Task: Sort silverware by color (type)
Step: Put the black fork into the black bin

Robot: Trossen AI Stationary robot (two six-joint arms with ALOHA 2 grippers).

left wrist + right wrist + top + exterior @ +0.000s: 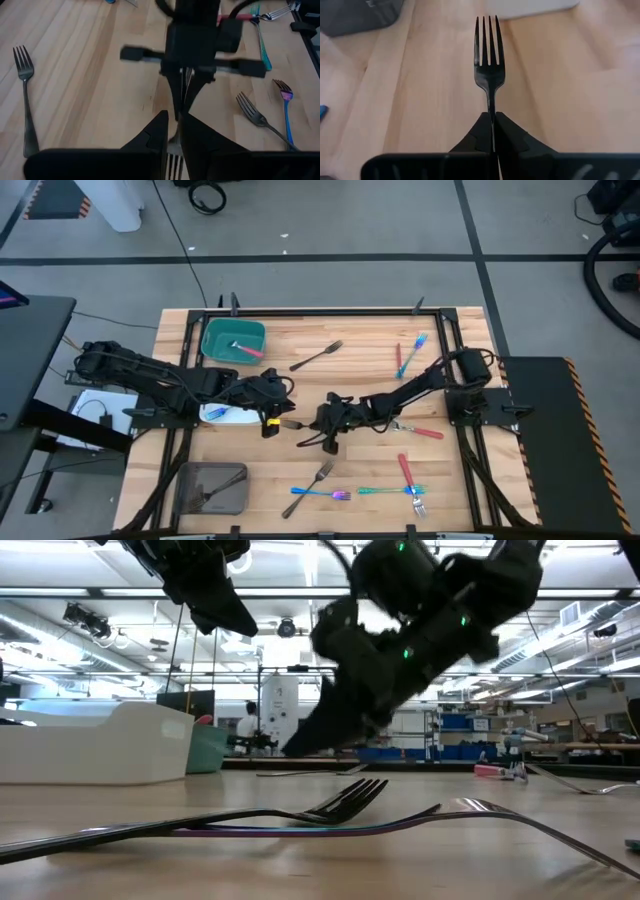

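One dark fork (489, 75) is the piece in work at this moment. It is in the middle of the table (360, 330), between the two arms. The right gripper (492, 118) has its jaws closed on the fork's thin handle, and the tines point away from it, toward the white tray (215, 417) at the left edge.

The left gripper (270, 418) hangs just beside the tine end of the same fork, partly over the white tray. Whether its jaws are open or closed we cannot tell.

Along the left edge there are two more trays – a teal tray (212, 330) with a red-handled utensil (246, 349) inside, and a grey tray (185, 480) with a dark fork inside.

The other silverware lies loose on the wood, except for a blue piece in the white tray. A grey fork (318, 357) lies alone, well apart from the trays. A red and a blue piece (405, 356) lie together toward the right edge. Several iridescent and red pieces (405, 480) lie in the corner opposite the teal tray.
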